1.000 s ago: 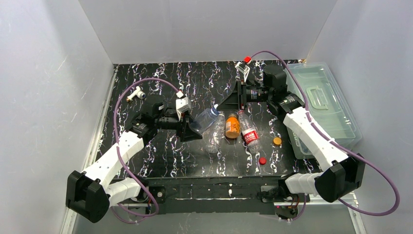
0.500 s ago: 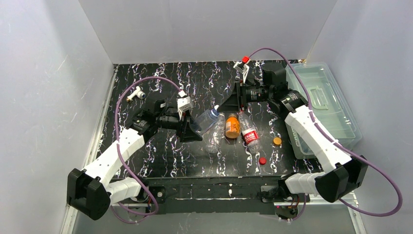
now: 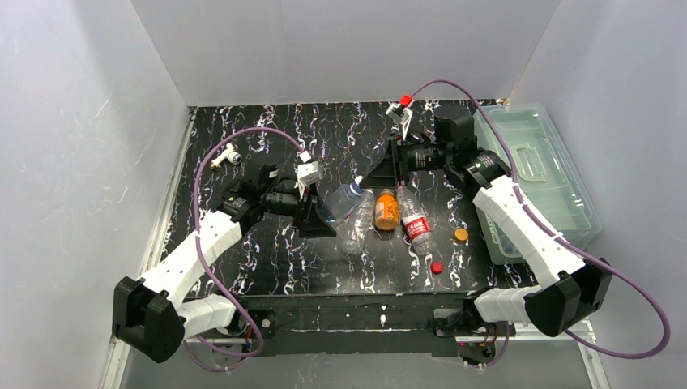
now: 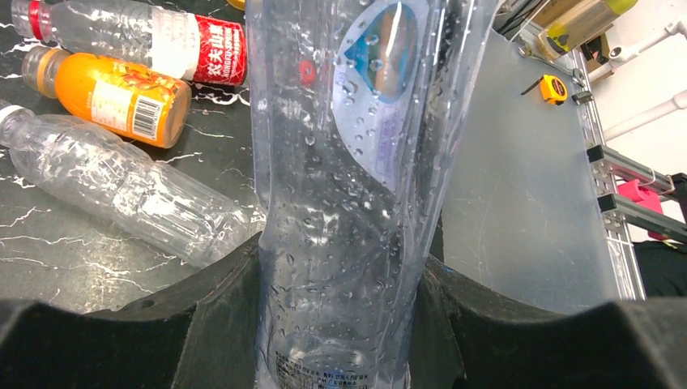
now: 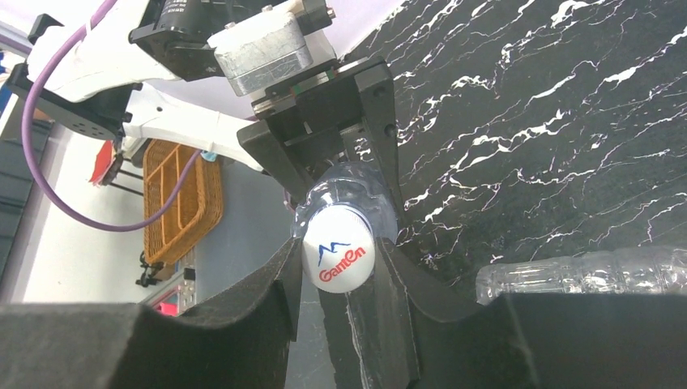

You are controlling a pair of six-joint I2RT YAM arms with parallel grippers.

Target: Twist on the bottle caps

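Note:
A clear water bottle (image 3: 344, 199) with a blue label hangs tilted over the middle of the table. My left gripper (image 3: 321, 214) is shut on its lower body. The left wrist view shows the wet bottle (image 4: 348, 203) pinched between both black fingers (image 4: 219, 324). My right gripper (image 3: 367, 178) meets the bottle's mouth from the far right, shut on a white cap (image 5: 338, 255) with a red and blue logo. That cap sits against the bottle's neck (image 5: 344, 182). A loose orange-yellow cap (image 3: 461, 235) and a red cap (image 3: 437, 267) lie on the table at the right.
Three bottles lie side by side under the held one: a clear one (image 3: 357, 228), an orange one (image 3: 386, 209) and a red-labelled one (image 3: 416, 222). A clear plastic bin (image 3: 539, 174) stands at the right edge. A white-and-brass fitting (image 3: 225, 157) lies far left.
Both arms have barely moved, holding the bottle and cap together. Neither grip has changed.

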